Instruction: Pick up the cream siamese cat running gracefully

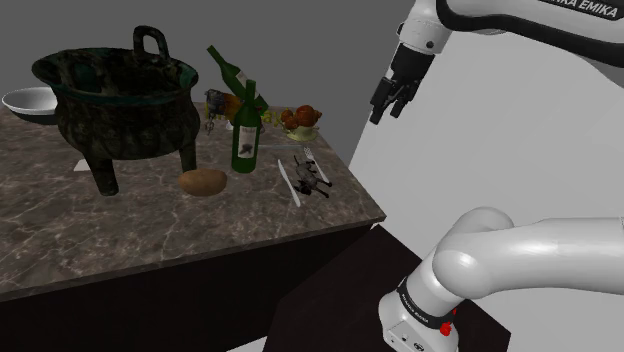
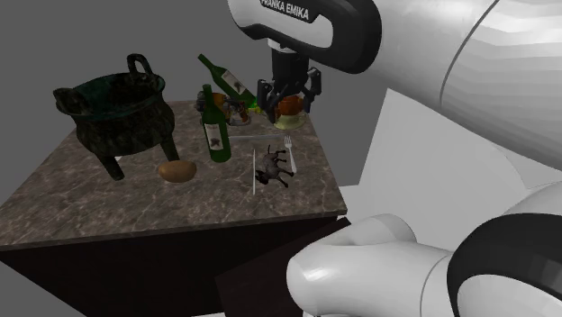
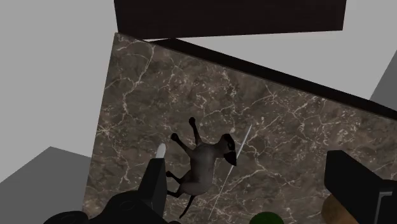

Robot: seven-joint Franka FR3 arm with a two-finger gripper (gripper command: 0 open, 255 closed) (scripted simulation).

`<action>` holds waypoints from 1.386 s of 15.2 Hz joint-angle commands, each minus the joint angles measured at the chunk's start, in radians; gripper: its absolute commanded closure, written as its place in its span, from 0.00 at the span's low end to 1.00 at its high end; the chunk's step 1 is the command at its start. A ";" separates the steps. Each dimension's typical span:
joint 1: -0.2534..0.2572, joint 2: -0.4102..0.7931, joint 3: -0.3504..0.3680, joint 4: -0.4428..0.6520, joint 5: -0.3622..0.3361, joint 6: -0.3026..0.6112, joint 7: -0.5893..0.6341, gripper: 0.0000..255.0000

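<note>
The cat figurine (image 1: 312, 178) is grey-cream with dark legs and face. It lies on its side on the brown marble counter (image 1: 120, 230) near the corner at the shoulder view's right, between a white knife (image 1: 286, 182) and a fork (image 1: 312, 158). My gripper (image 1: 388, 108) hangs open high in the air, above and beyond that counter corner, touching nothing. In the second exterior view the gripper (image 2: 288, 97) hovers over the counter's far end, with the cat (image 2: 275, 164) lower and nearer the front. The wrist view looks down on the cat (image 3: 203, 162), far below the spread fingers (image 3: 156, 184).
A big dark green three-legged cauldron (image 1: 115, 100) stands at the shoulder view's left, with a white bowl (image 1: 30, 100) behind it. An upright green bottle (image 1: 246, 130), a leaning bottle (image 1: 228, 70), a brown potato-like lump (image 1: 203, 182) and an orange item (image 1: 302, 120) crowd the cat's surroundings.
</note>
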 commanded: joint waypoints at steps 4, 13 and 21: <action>-0.003 0.047 -0.007 -0.057 -0.001 0.108 0.009 0.00; -0.010 0.266 -0.029 -0.154 -0.002 0.436 0.030 0.00; -0.012 0.541 -0.048 -0.138 0.012 0.706 0.039 0.00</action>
